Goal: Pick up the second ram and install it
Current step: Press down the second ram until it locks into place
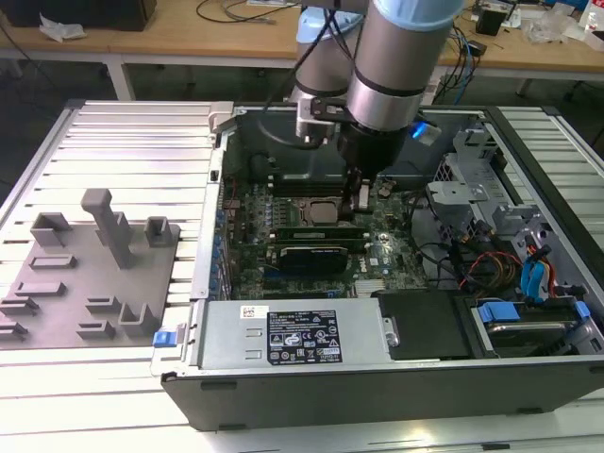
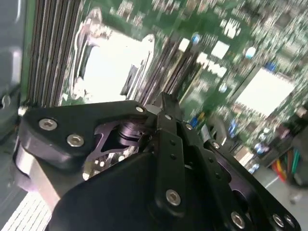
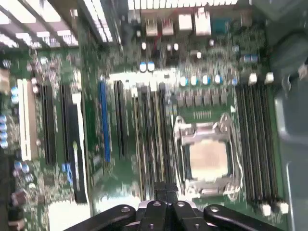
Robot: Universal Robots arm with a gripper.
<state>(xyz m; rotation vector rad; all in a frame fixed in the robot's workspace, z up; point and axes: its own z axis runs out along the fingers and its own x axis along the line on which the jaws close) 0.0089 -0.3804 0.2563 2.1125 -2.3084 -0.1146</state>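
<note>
Above the open black computer case (image 1: 377,377), the exterior view shows the tool (image 1: 361,200) lowered over the green motherboard (image 1: 283,260), just beside the square silver CPU socket (image 1: 316,210). A long green ram stick (image 1: 316,230) lies seated in the slots there; whether it is the second ram cannot be told.

The second wrist view shows the tool (image 2: 163,103) with its black fingers (image 2: 168,130) drawn together; they clamp nothing.

The first wrist view places the tool (image 3: 165,190) at the black memory slots (image 3: 151,139) beside the socket. The step in hand appears to be seating; it calls for straight downward pressure.
</note>
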